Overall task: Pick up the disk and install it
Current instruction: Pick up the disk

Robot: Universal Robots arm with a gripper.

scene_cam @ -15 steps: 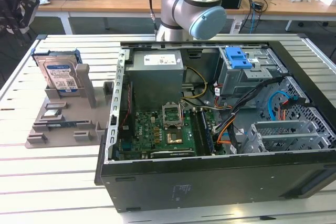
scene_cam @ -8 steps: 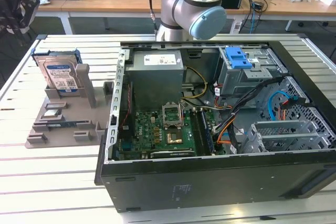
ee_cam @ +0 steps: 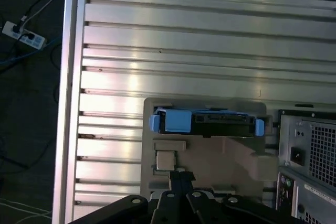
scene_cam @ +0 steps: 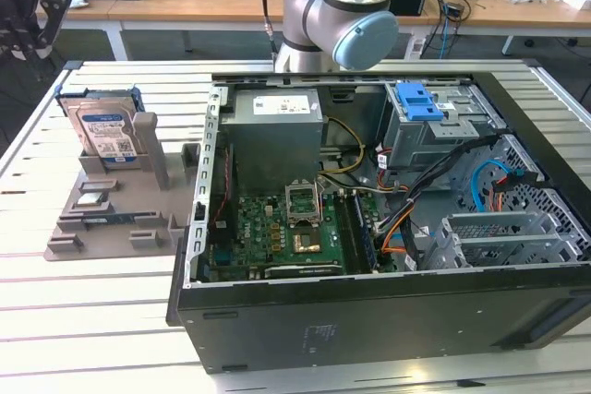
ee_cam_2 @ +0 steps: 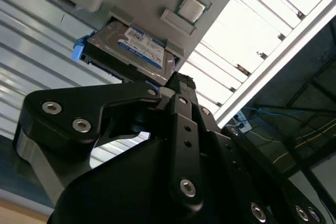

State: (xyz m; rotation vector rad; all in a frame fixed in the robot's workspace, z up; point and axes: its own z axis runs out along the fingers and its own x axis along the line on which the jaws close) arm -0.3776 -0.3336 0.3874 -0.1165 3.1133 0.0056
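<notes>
**A:** Where is the disk to be found?

**B:** The disk (scene_cam: 106, 131) is seen standing on edge in a slot of the grey holder (scene_cam: 148, 202), which is set on the slatted metal tabletop (scene_cam: 92, 320) at the exterior view's left. Its white-and-blue label is turned toward the camera, and blue rails are fitted along its sides.

**A:** And how is the tool found?

**B:** In both wrist views the tool (ee_cam: 178, 174) is seen with its fingers drawn together and nothing held between them. It is placed over the holder, apart from the disk and nearer to the small square chip (ee_cam: 165, 160) that is seated flat in a recess of the holder.

**A:** What is found close around the disk?

**B:** A grey upright post (scene_cam: 148, 149) of the holder is seen just beside it, on the exterior view's right. The disk's upper edge and blue rail ends are left uncovered.

**A:** And further off?

**B:** An open computer case (scene_cam: 369, 306) is laid on its side just beside the holder, to the exterior view's right. Inside it, a power supply (scene_cam: 277, 126), a motherboard (scene_cam: 277, 232) and loose cables (scene_cam: 434, 177) can be made out. A bare blue bracket (scene_cam: 417, 99) is seen at the drive cage on the far side. The arm (scene_cam: 337, 6) is mounted behind the case.
</notes>
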